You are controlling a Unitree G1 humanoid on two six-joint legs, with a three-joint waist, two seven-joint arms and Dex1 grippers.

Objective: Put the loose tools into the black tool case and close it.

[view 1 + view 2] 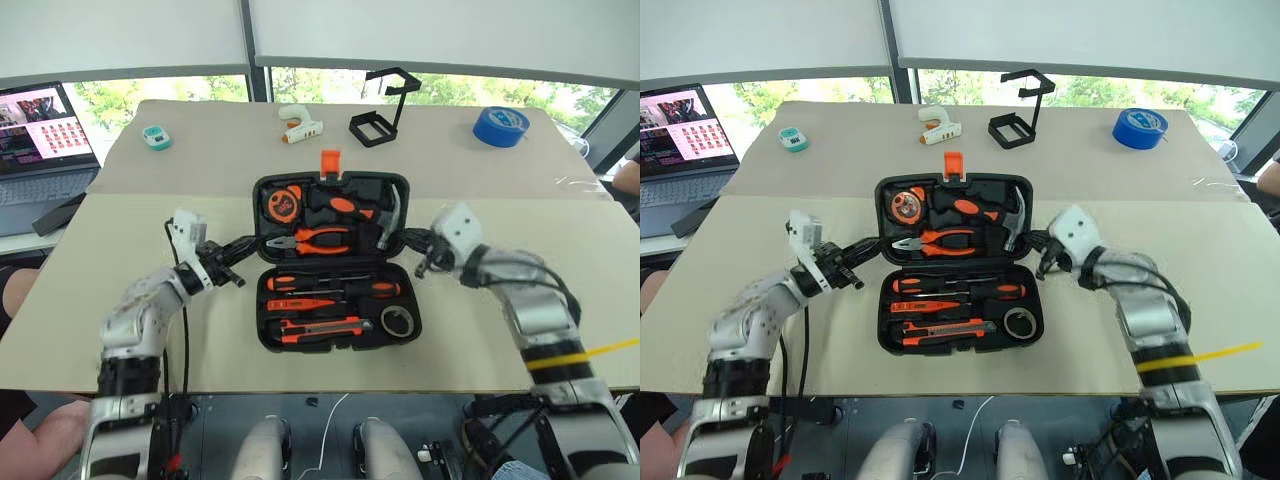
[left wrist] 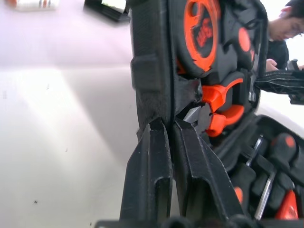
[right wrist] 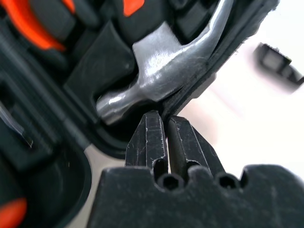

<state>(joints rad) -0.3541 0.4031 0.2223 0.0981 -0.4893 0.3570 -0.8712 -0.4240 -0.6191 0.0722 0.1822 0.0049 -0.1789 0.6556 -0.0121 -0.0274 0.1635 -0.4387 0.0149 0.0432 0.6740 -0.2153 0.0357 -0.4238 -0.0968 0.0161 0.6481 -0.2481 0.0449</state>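
The black tool case (image 1: 262, 300) lies open in the middle of the table, its orange latch (image 1: 330, 160) at the far edge. The tools sit in its slots: screwdrivers (image 1: 330, 287), a utility knife (image 1: 320, 328) and a small dark tape roll (image 1: 397, 321) in the near half; pliers (image 1: 315, 238), a tape measure (image 1: 282, 205) and a hammer (image 1: 390, 215) in the far half. My left gripper (image 1: 252, 243) is shut on the far half's left rim (image 2: 152, 90). My right gripper (image 1: 406, 238) is shut on its right rim (image 3: 190, 90), just under the hammer head.
At the table's far edge stand a white glue gun (image 1: 298, 124), a black wire stand (image 1: 380, 115), a big blue tape roll (image 1: 500, 126) and a small teal object (image 1: 157, 137). A laptop (image 1: 40, 140) sits off the left side. A person (image 1: 628, 175) is at the right edge.
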